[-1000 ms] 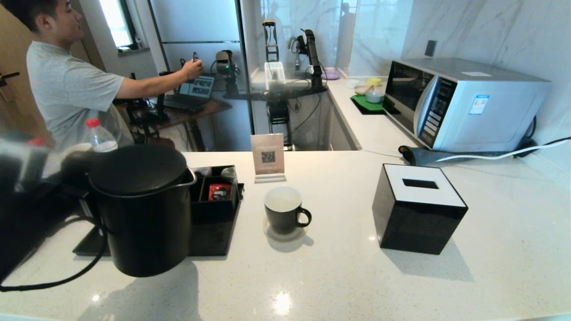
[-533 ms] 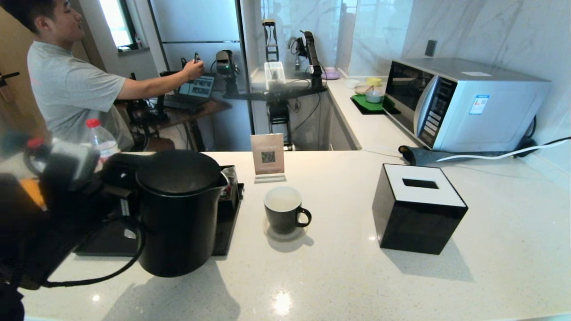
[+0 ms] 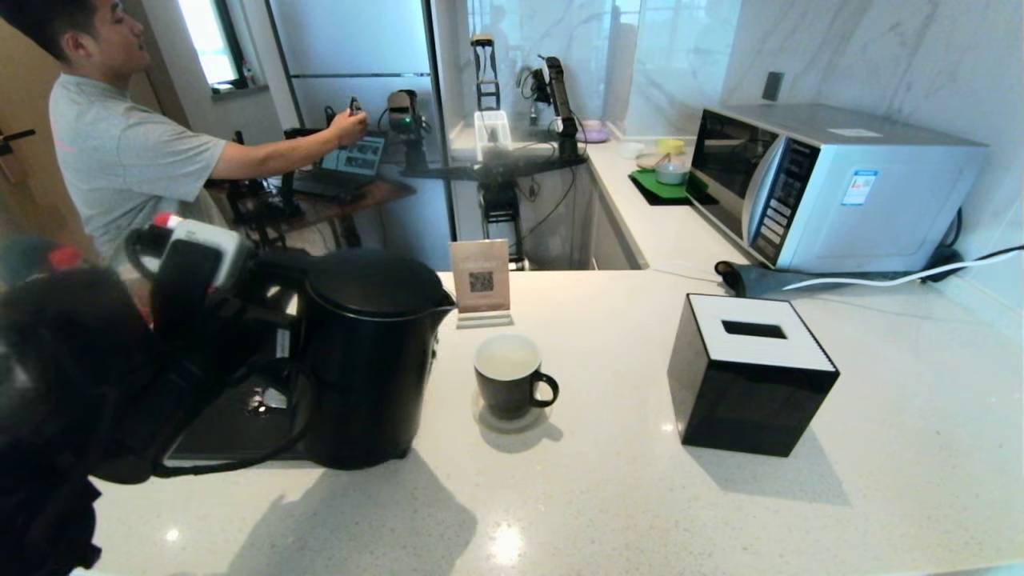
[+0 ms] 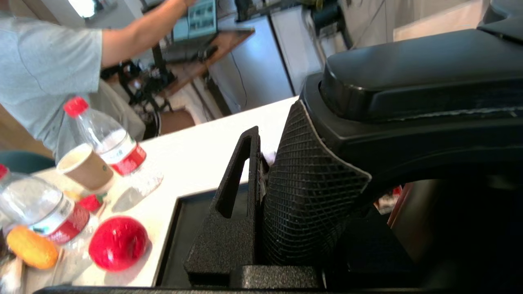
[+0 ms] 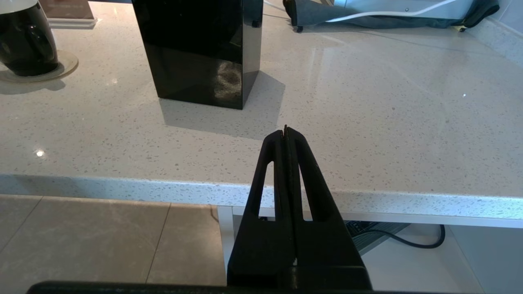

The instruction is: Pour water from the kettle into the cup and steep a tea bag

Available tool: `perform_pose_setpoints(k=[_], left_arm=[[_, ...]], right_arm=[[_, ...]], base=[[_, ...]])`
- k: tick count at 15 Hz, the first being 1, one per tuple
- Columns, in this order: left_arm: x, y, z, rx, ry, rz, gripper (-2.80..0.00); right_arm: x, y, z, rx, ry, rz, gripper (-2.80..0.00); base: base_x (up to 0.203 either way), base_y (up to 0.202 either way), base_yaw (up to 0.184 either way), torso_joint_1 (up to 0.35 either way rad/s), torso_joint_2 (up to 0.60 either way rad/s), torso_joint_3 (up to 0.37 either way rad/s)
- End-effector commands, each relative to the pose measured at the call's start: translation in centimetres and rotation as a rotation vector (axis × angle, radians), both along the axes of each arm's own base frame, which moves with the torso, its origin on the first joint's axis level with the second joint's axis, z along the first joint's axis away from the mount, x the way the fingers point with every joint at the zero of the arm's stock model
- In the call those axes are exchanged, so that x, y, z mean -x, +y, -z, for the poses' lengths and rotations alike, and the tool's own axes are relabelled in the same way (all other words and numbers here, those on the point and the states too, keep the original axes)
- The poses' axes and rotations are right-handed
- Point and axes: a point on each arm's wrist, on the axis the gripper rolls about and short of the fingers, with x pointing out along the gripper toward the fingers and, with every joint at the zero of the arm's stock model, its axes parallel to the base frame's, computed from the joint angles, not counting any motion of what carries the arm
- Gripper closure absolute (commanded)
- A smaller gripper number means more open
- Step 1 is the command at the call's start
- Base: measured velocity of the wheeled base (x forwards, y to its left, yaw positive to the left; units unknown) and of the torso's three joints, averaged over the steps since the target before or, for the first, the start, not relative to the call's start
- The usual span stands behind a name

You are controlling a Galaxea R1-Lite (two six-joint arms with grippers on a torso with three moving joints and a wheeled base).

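the kettle is held upright by the left gripper, whose fingers are clamped on the handle at the kettle's 9 o'clock side. whether the base rests on the counter or is carried just above it cannot be told from the head view. the spout is aimed toward 3 o'clock, at the cup. the cup is seen near the kettle but apart from it, upright on a pale coaster, handle turned to 3 o'clock, its white inside showing. water cannot be made out for certain. a black tray is partly hidden behind and to 9 o'clock of the kettle. a qr sign stands at the cup's 12 o'clock; a black tissue box at its 3 o'clock, well apart. the right gripper is parked off the counter's near edge, its 2 fingers pressed together on nothing.
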Motion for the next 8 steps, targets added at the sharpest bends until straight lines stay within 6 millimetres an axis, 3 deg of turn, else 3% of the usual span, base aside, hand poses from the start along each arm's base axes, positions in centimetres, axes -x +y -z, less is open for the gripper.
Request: perform_pose_setpoints(k=[1, 8], left_arm=[[0.0, -0.8, -0.3, 0.0, -0.004, -0.02, 0.0], [-0.4, -2.3, -1.3, -0.047, 0.067, -0.04, 0.0]], right_arm=[[0.0, 0.0, 0.0, 0.0, 0.001, -0.001, 0.0], [0.0, 0.0, 0.0, 0.0, 0.001, -0.001, 0.0]], base=[[0.0, 0.0, 0.0, 0.0, 0.0, 0.0], [0.0, 0.0, 0.0, 0.0, 0.0, 0.0]])
